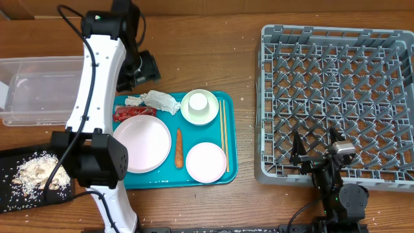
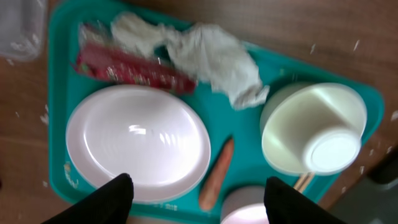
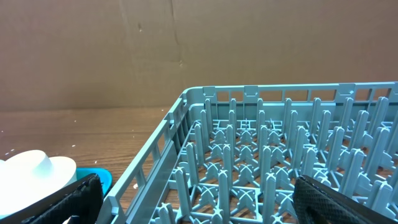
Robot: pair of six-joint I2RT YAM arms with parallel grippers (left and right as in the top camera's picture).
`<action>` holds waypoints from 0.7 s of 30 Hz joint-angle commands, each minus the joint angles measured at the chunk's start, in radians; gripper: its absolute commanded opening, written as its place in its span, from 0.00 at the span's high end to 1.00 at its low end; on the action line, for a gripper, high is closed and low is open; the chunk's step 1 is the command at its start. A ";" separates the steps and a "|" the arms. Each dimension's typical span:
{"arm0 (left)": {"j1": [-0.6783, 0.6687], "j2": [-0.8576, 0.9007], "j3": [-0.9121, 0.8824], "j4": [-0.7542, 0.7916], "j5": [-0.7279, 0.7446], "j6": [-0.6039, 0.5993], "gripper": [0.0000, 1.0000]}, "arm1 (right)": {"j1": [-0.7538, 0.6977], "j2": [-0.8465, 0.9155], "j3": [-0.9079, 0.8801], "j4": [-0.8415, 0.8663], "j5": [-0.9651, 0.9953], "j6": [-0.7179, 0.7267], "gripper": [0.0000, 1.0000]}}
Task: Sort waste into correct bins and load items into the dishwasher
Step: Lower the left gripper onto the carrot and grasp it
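The carrot [image 2: 217,174] lies on the teal tray [image 2: 62,62] between the white plate [image 2: 137,143] and the bowl [image 2: 311,127]. The widely spread fingers of the left gripper [image 2: 199,183] hang well above the tray, while the crumpled tissue [image 2: 211,56] and red wrapper [image 2: 124,65] lie beyond the plate. Chopsticks [image 1: 222,133] run along the tray's right side, rice scraps [image 1: 39,173] sit on the black tray [image 1: 13,200] below the clear tub [image 1: 39,90], and the right gripper [image 3: 208,199], also spread wide, hangs at the near edge of the grey dish rack [image 1: 336,97], well apart from the tray.
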 commanded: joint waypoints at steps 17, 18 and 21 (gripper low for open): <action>-0.176 -0.128 -0.285 -0.101 0.071 0.145 0.19 | 0.004 -0.008 -0.010 0.005 0.010 0.004 0.00; -0.177 -0.153 -0.289 -0.098 0.063 0.155 0.18 | 0.004 -0.008 -0.010 0.005 0.010 0.004 0.00; -0.183 -0.219 -0.312 -0.074 0.052 0.161 0.13 | 0.004 -0.008 -0.010 0.005 0.010 0.004 0.00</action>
